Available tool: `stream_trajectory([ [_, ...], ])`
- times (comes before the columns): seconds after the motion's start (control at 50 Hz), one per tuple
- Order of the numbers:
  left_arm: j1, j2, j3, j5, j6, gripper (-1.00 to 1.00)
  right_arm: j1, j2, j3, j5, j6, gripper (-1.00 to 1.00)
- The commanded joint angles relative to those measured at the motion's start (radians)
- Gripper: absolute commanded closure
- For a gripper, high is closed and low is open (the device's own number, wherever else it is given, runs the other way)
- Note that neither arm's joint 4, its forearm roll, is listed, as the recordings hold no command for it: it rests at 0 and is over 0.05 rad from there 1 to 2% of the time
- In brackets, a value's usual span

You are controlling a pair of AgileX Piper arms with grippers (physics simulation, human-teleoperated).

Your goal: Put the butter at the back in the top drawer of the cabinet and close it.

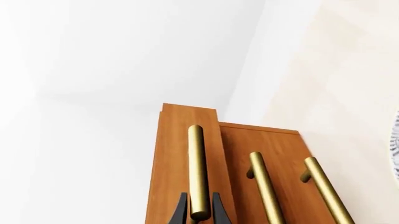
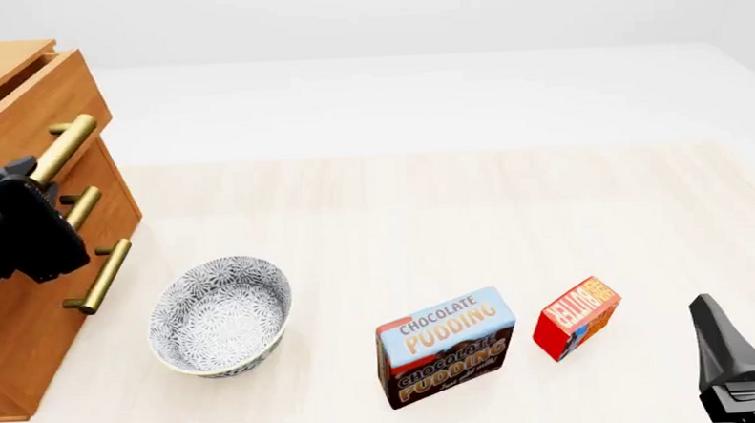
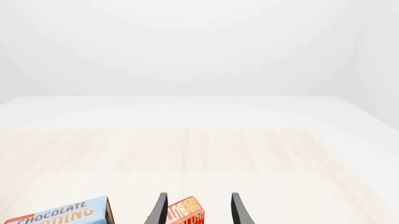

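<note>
inventory on the table point(image 2: 479, 197): one cabinet point(image 2: 16, 103), one bowl point(image 2: 219, 316), one chocolate pudding box point(image 2: 445, 347), one butter point(image 2: 576, 317). the cabinet stands at the far left edge of the front view and carries three drawers, each with one brass bar handle, three handles in total. the top drawer point(image 1: 181, 154) stands proud of the two lower fronts, as the left wrist view shows by the step between its face and theirs; it is partly pulled out. my left gripper point(image 1: 199, 211) is at the top drawer's handle point(image 1: 198, 172): its two dark fingers sit one on each side of the brass bar, close against it near the bar's end, so i read the jaws as closed onto the handle. the two lower handles are untouched, lying beside it. the bowl, white with a grey pattern, stands on the table just in front of the cabinet's lower drawers, apart from them. the pudding box stands upright to the right of the bowl, and the butter stands just beside it, further right, a small red box with orange lettering, tilted slightly, not touching the pudding box. my right gripper point(image 3: 198, 207) is low at the near right corner of the front view, jaws spread wide and holding nothing; in the right wrist view the butter lies ahead toward the left finger, which overlaps it, with a gap only on the right.
</note>
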Motion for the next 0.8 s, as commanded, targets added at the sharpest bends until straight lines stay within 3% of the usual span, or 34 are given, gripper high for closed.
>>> stream_trajectory([
  [0.02,-0.005,-0.001,0.013,0.019,0.006,1.00,0.000,0.000,0.000,0.000,0.000,-1.00],
  [0.8,-0.065,-0.028,0.010,0.050,-0.006,1.00,0.000,0.000,0.000,0.000,0.000,-1.00],
])
